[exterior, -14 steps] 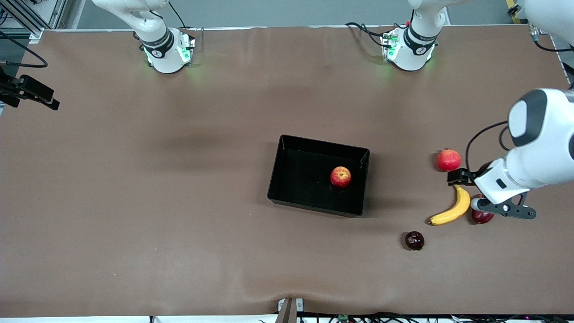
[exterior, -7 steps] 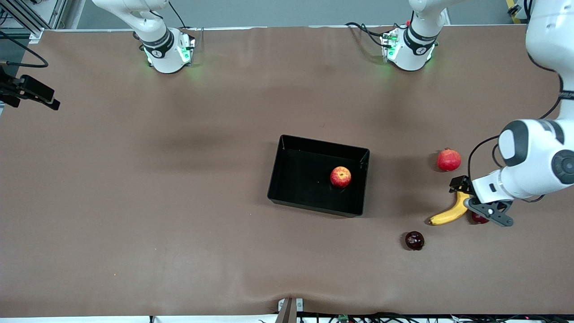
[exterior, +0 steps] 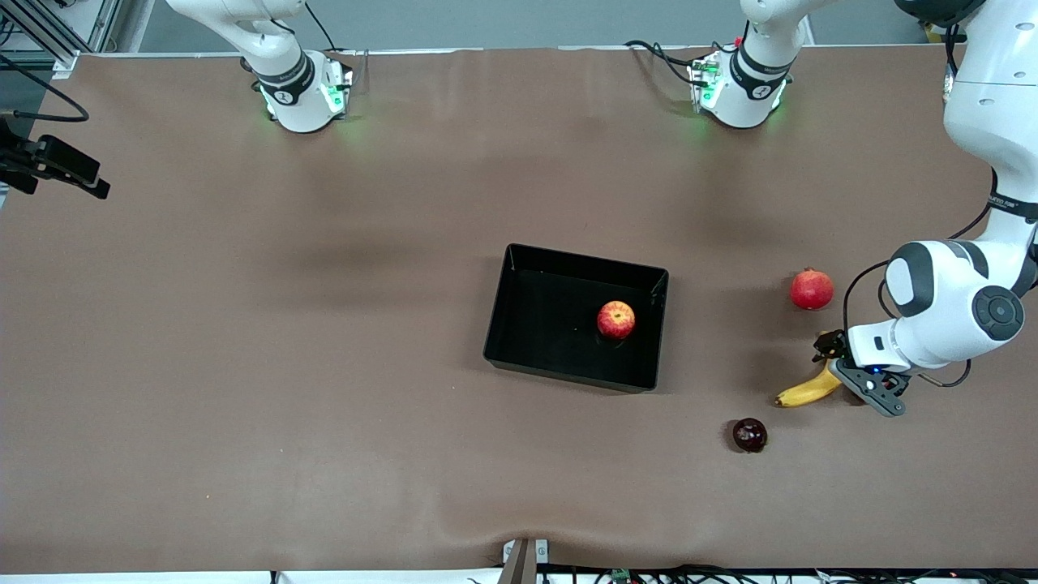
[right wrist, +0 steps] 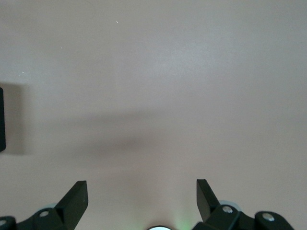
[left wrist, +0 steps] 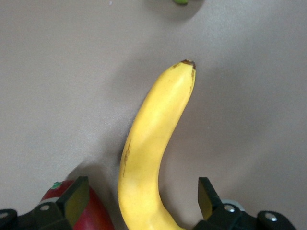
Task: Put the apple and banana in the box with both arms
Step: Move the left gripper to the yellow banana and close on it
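Observation:
The banana (exterior: 803,392) lies on the brown table toward the left arm's end; it fills the left wrist view (left wrist: 153,139). My left gripper (exterior: 851,373) is low over its thicker end, open, with one finger on each side of it (left wrist: 141,191). The apple (exterior: 616,319) sits inside the black box (exterior: 584,259) at mid-table, by the wall toward the left arm's end. My right gripper (right wrist: 141,196) is open and empty over bare table; it is at the left edge of the front view. An edge of the box (right wrist: 1,120) shows in the right wrist view.
A plain red fruit with a crown tip (exterior: 812,289) lies farther from the front camera than the banana. A dark round fruit (exterior: 749,435) lies nearer. Another red fruit (left wrist: 91,211) sits right beside the banana, by one finger of the left gripper.
My left gripper has come down over the banana's thick end and now straddles it, hiding the red fruit beside it in the front view. The fruits and box have not moved.

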Controlling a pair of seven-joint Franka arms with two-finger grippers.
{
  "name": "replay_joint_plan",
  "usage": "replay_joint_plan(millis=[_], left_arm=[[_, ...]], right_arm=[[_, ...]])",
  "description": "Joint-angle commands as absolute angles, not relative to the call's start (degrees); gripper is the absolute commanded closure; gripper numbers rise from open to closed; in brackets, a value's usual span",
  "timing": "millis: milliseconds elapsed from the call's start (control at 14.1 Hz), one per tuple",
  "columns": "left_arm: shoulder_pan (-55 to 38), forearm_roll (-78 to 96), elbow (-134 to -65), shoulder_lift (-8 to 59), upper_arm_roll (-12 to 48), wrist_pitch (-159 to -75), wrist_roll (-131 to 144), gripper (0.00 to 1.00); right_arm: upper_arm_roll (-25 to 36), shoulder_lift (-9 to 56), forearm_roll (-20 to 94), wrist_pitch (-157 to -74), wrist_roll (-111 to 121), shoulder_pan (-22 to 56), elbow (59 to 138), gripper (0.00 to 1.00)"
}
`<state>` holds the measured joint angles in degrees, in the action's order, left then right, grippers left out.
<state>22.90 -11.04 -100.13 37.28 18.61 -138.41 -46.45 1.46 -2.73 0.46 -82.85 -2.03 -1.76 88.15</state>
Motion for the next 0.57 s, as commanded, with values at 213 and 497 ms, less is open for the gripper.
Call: replay_joint_plan(millis=[213, 497], left_arm=[[22.8, -15.7, -99.9, 39.8, 19.1, -142.9, -47.6, 0.14], [22.8, -18.5, -99.7, 41.3, 19.1, -145.5, -47.6, 0.32]], right_arm=[[1.4, -3.5, -0.3, -82.7, -2.8, -1.2, 88.4, 0.0], [1.4, -3.5, -0.4, -82.9, -2.8, -1.2, 88.4, 0.0]])
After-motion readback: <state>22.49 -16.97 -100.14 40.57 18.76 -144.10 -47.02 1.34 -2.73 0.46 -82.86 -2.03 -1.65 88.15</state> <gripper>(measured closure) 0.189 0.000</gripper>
